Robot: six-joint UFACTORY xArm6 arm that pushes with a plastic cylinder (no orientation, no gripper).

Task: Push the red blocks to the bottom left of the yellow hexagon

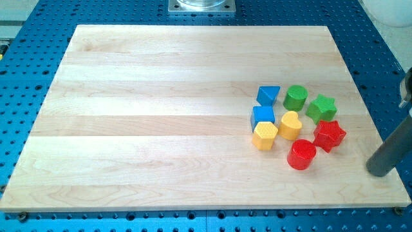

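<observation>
Two red blocks sit left of my tip: yellow hexagon farthest left, then red cylinder, then red star up-left, nearest; tip is a bare rod, touching nothing; push must run leftward, passing below the hexagon

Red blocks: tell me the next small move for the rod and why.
Probably slide my tip toward the view's left, up to the red star. My tip sits apart from all blocks, at the view's right of the cluster. Both the red cylinder and the red star lie to the view's right of the yellow hexagon, so leftward pushing, passing below it, seems needed, nearest block first.
</observation>
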